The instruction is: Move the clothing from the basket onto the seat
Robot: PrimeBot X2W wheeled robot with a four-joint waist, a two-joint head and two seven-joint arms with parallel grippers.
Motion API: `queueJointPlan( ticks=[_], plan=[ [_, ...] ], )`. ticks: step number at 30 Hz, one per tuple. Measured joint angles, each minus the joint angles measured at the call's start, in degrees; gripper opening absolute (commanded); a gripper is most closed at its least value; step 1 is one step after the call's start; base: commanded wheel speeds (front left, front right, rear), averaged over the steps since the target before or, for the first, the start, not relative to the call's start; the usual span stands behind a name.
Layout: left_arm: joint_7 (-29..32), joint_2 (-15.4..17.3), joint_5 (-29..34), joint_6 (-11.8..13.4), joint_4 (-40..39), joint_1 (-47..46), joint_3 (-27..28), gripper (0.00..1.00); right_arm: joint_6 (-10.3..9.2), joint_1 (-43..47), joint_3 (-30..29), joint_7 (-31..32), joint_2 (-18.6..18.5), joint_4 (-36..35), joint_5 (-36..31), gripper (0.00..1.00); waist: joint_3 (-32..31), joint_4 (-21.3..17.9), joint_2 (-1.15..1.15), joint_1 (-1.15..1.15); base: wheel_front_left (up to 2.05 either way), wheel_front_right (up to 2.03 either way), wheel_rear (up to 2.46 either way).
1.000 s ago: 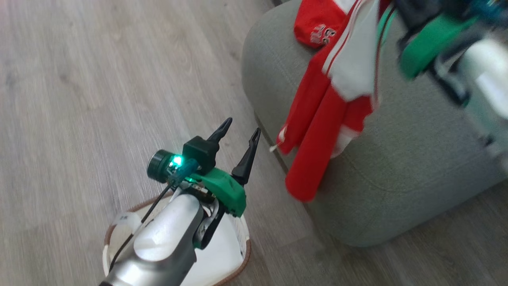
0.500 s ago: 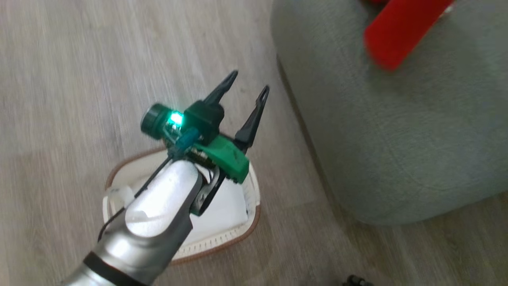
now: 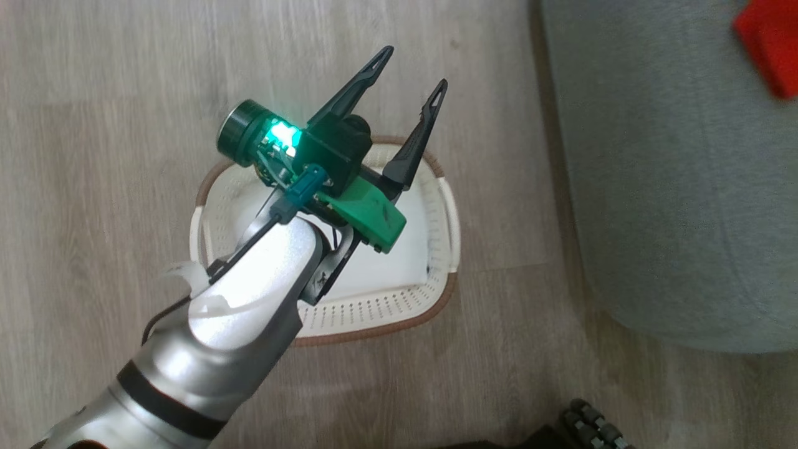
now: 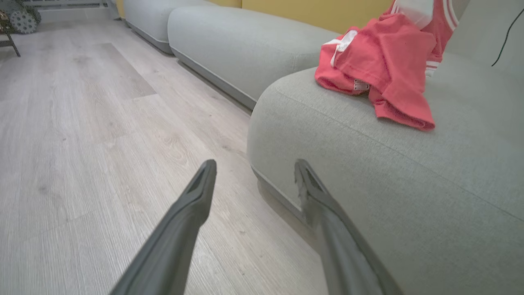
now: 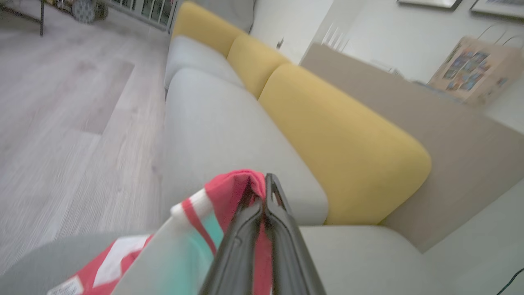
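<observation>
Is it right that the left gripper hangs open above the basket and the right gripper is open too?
No. The left gripper hangs open above the basket, but the right gripper is shut on the clothing, as the right wrist view shows.

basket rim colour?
Brown, woven-look, topping the cream perforated walls of the basket. Head view shows it best.

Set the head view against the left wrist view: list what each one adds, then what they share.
Head view: the basket on the floor, white bottom bare where visible, under the left forearm. Left wrist view: a yellow backrest and a second cushion. Shared: the open left gripper, the seat, red clothing lying on it, the floor.
</observation>
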Motion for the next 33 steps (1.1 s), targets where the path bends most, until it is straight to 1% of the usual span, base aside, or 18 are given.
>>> queueJointPlan(
  ticks=[3, 6, 10, 12, 13, 14, 15, 16, 18, 21, 25, 29, 33],
  plan=[
    [0.10, 0.52, 0.01, 0.25, -0.58, 0.01, -0.18, 1.00, 0.00, 5.55, -5.19, 0.00, 1.60, 0.67, -3.00, 0.00, 2.14, 1.35, 0.00, 0.00, 0.00, 0.00, 0.00],
    [0.27, 1.26, 0.01, 0.43, -0.73, 0.01, -0.19, 1.00, 0.00, 9.95, -9.53, 0.00, 4.10, 0.82, -5.90, 0.00, 3.74, 2.12, 0.00, 0.00, 0.00, 0.00, 0.00],
    [0.35, 1.76, 0.01, 0.85, -0.75, 0.01, -0.16, 1.00, 0.00, 14.47, -13.94, 0.00, 8.17, 0.18, -9.36, 0.00, 4.39, 1.88, 0.00, 0.00, 0.00, 0.00, 0.00],
    [0.35, 1.98, 0.01, 0.94, -0.80, 0.01, -0.15, 1.00, 0.00, 16.04, -16.28, 0.00, 9.10, -0.90, -10.68, 0.00, 4.27, 1.42, 0.00, -0.01, 0.00, 0.00, 0.00],
    [0.35, 1.98, 0.01, 0.94, -0.80, 0.01, -0.15, 1.00, 0.00, 16.04, -16.28, 0.00, 9.10, -0.90, -10.68, 0.15, 4.27, 1.42, 0.00, -0.01, 0.00, 0.00, 0.00],
    [0.43, 2.09, 0.01, 0.94, -0.80, 0.01, -0.15, 1.00, 0.00, 16.61, -17.56, 0.00, 9.25, -1.52, -11.34, 0.44, 4.16, 1.17, 0.00, -0.01, 0.00, 0.00, 0.00],
    [0.54, 2.14, 0.00, 0.94, -0.79, 0.02, -0.14, 1.00, 0.00, 16.98, -18.74, 0.00, 9.56, -1.87, -11.89, 0.82, 3.99, 0.92, 0.00, -0.01, 0.00, 0.00, 0.00],
    [0.53, 2.15, -0.01, 0.96, -0.80, 0.02, -0.13, 1.00, 0.00, 17.28, -19.81, 0.00, 9.96, -2.20, -12.33, 1.00, 3.75, 0.68, 0.00, -0.01, 0.00, 0.00, 0.00],
    [0.24, 2.18, -0.07, 1.82, -0.82, 0.16, 0.36, 1.00, 0.00, 18.04, -20.94, 0.00, 11.25, -3.20, -13.45, 1.00, 3.19, 0.12, 0.01, -0.01, 0.00, 0.00, 0.00],
    [-0.46, 2.26, -0.74, 2.48, -0.76, 0.50, 0.75, 1.00, 0.00, 19.75, -21.52, 0.00, 13.05, -4.35, -15.27, 1.00, 2.06, -0.72, 0.00, -0.01, 0.00, 0.00, 0.00],
    [-1.27, 2.32, -1.75, 2.79, -0.54, 1.36, 1.66, 1.00, 0.00, 23.13, -21.20, 0.00, 15.14, -6.30, -15.48, 1.00, -0.16, -1.57, 0.01, -0.01, 0.00, 0.00, 0.00],
    [-2.60, 2.46, -2.90, 3.90, 0.21, 3.37, 2.54, 1.00, 0.00, 25.67, -18.02, 0.00, 17.09, -8.39, -15.02, 1.00, -3.02, -2.30, 0.00, -0.01, 0.00, 0.00, 0.00],
    [-3.92, 2.46, -4.33, 4.82, 0.85, 5.71, 4.37, 1.00, 0.00, 27.39, -13.07, 0.00, 18.64, -11.41, -12.14, 1.00, -6.46, -2.70, 0.01, -0.01, 0.00, 0.00, 0.00]
  ],
)
